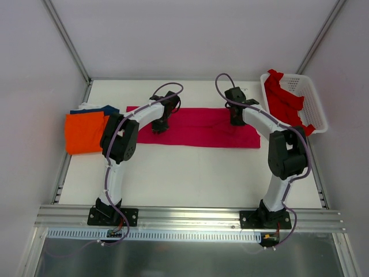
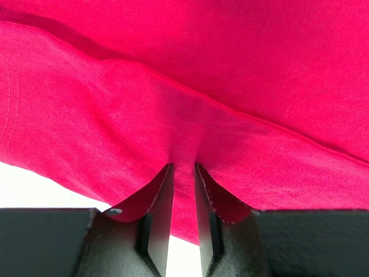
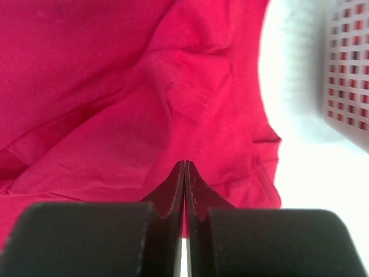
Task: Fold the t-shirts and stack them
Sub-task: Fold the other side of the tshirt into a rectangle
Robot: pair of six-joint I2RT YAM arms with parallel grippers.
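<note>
The crimson-pink t-shirt (image 1: 199, 130) lies as a long flat strip across the middle of the table. My left gripper (image 1: 157, 128) is down on its left part, and in the left wrist view (image 2: 183, 165) it is slightly open on that cloth (image 2: 190, 86). My right gripper (image 1: 234, 120) is a little above its right part, and its jaws (image 3: 184, 163) are pressed together. A folded orange t-shirt (image 1: 83, 133) lies at the left over a navy one (image 1: 95, 109). A brighter red t-shirt (image 1: 285, 101) hangs in the basket.
The white lattice basket (image 1: 316, 101) stands at the back right, close to the right arm; its wall also shows in the right wrist view (image 3: 349, 69). Bare white table (image 1: 190, 173) lies in front of the strip. Metal frame posts border the table.
</note>
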